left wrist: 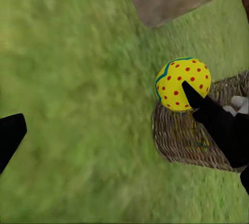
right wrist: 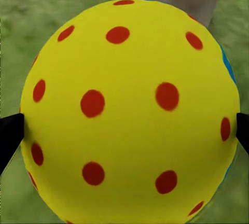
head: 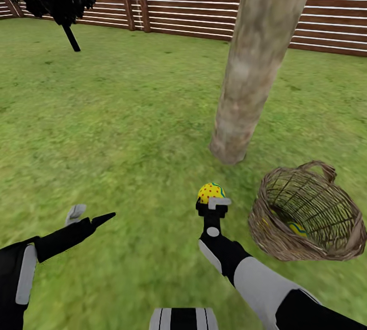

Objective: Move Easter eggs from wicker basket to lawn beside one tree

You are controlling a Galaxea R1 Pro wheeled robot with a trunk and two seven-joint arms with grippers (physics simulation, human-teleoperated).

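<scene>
Lawn (head: 127, 126) open leftward; right end effector (head: 211, 202) clamps egg (head: 210, 191) between tree (head: 255, 65), basket (head: 306, 213); left end effector (head: 89, 216) spread.

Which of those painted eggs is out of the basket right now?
The yellow red-dotted egg clamped in the right gripper, between tree trunk and wicker basket. Another egg lies inside the basket.

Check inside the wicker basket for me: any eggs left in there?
Through the weave of the wicker basket, one yellow egg with a blue stripe lies near the bottom. A yellow patch beside it may be another; the wall hides the rest.
</scene>
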